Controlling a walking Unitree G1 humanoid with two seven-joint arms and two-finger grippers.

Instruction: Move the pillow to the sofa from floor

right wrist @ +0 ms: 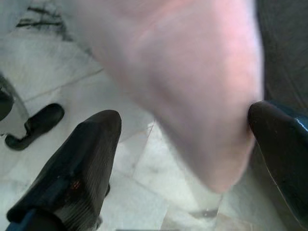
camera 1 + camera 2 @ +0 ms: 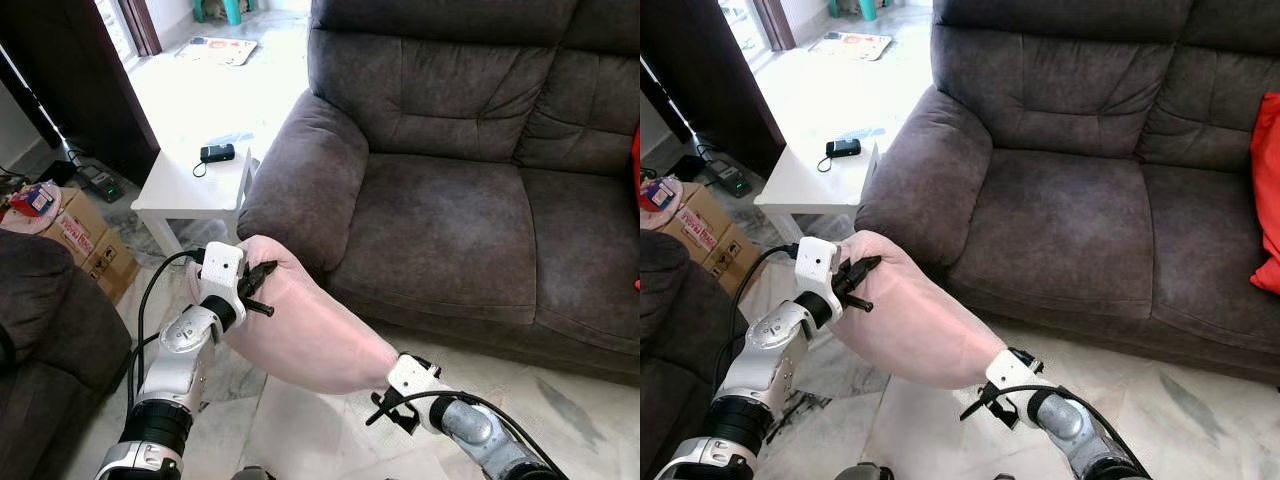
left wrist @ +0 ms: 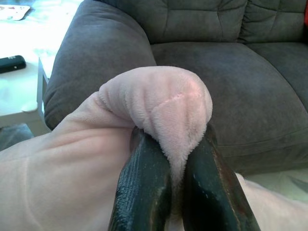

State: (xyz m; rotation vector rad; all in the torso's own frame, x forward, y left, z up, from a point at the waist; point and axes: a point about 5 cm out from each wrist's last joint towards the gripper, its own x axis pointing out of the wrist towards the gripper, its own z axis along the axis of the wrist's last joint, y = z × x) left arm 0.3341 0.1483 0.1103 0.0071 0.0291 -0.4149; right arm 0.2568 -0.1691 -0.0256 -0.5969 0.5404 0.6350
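Cardboard boxes (image 2: 85, 240) sit at the far left on the floor, beside a white side surface (image 2: 190, 190) carrying a small black device (image 2: 217, 153). Next comes the left pincer (image 2: 262, 292), its fingers (image 3: 144, 192) pressed together on a fold at one end of the pink pillow (image 2: 310, 330). That pillow hangs in the air between both arms, just in front of the sofa (image 2: 440, 230), close to its armrest and clear of the floor. At the other end, the right pincer (image 2: 392, 405) has its fingers (image 1: 82, 163) spread apart around the pillow's corner, seemingly bracing rather than pinching. The carry looks about midway: lifted, not yet placed. Next, both arms would need to rise and reach forward over the seat edge. A red cushion (image 2: 1268, 190) lies far right; the armrest stands closest to the path.
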